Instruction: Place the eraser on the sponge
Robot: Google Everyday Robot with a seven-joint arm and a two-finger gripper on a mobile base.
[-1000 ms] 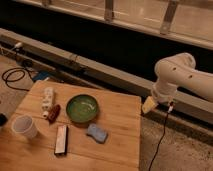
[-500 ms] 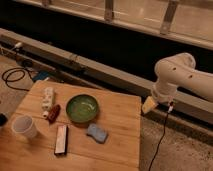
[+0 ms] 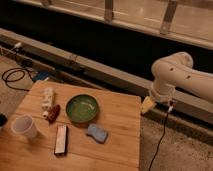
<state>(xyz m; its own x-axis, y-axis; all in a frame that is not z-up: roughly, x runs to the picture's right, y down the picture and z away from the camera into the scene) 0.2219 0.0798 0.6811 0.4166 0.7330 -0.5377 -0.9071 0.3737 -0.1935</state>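
At the far left a dark thing [image 3: 2,120] is cut off by the edge, so I can't tell what it is. Next comes a white cup [image 3: 24,126], then a white bottle [image 3: 48,97] lying beside a dark red object [image 3: 53,112]. The eraser [image 3: 61,139] lies flat near the front of the wooden table [image 3: 122,145]. The sponge [image 3: 96,132] sits apart from it, just below the green bowl [image 3: 82,108]. Off the table's right edge hangs the white arm [image 3: 172,75]. The gripper [image 3: 147,105] at its low end is hard to make out, and I can't tell if it is wide or narrow. Nothing on the table has moved since a moment ago.
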